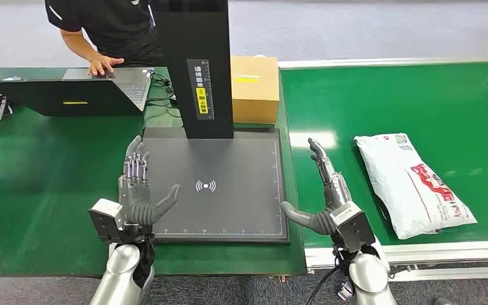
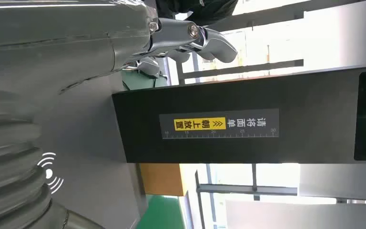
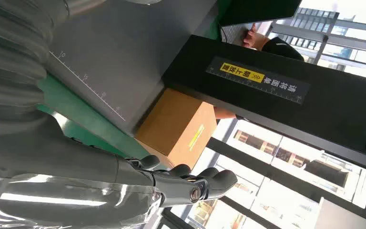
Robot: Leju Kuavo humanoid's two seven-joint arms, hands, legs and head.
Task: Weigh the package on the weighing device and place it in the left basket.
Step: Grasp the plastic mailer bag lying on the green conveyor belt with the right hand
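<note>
A white plastic mail package (image 1: 413, 183) with red print lies on the green belt at the right, apart from both hands. The dark grey weighing plate (image 1: 229, 159) sits in the middle with nothing on it, under a black upright post (image 1: 198, 63); the post (image 2: 219, 126) and plate (image 3: 119, 52) also appear in the wrist views. My left hand (image 1: 141, 187) hovers at the plate's left edge, fingers spread, holding nothing. My right hand (image 1: 324, 194) stands just right of the plate, fingers apart and empty, a short way left of the package.
A cardboard box (image 1: 254, 89) stands behind the plate, right of the post. At the back left a person rests a hand (image 1: 103, 63) on an open laptop (image 1: 95, 92). The belt's white frame (image 1: 419, 254) runs along its front edge.
</note>
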